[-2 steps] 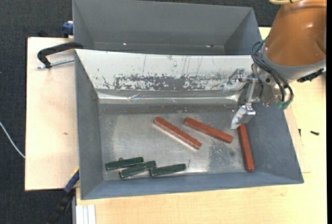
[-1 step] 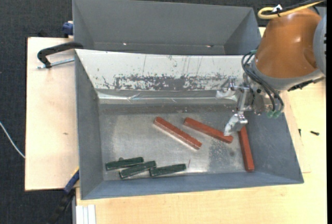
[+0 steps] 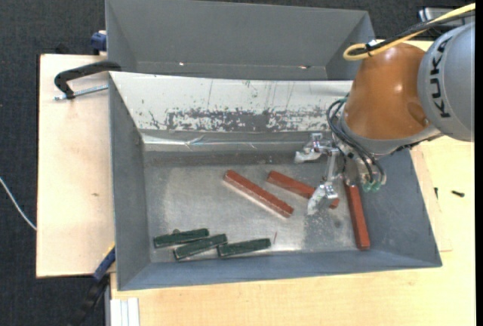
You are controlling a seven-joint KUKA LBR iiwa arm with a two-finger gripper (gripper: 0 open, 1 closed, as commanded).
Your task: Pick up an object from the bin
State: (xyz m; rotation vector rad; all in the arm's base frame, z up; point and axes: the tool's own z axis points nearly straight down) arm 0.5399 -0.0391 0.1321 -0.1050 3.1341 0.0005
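At the front left of the bin (image 3: pixel 128 189) you see three dark green bars (image 3: pixel 211 244) lying together. Further in lies a long red bar (image 3: pixel 257 193), with a shorter red bar (image 3: pixel 287 182) just behind it. Your claw (image 3: pixel 313 179) is low and spread open, and it seems there is one finger on each side of the right end of the shorter red bar. I judge this is the grasp step: next, close squarely on it, then lift straight.

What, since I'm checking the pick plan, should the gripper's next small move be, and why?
Probably close the fingers: the gripper looks open, its fingers either side of the right end of the short red bar.
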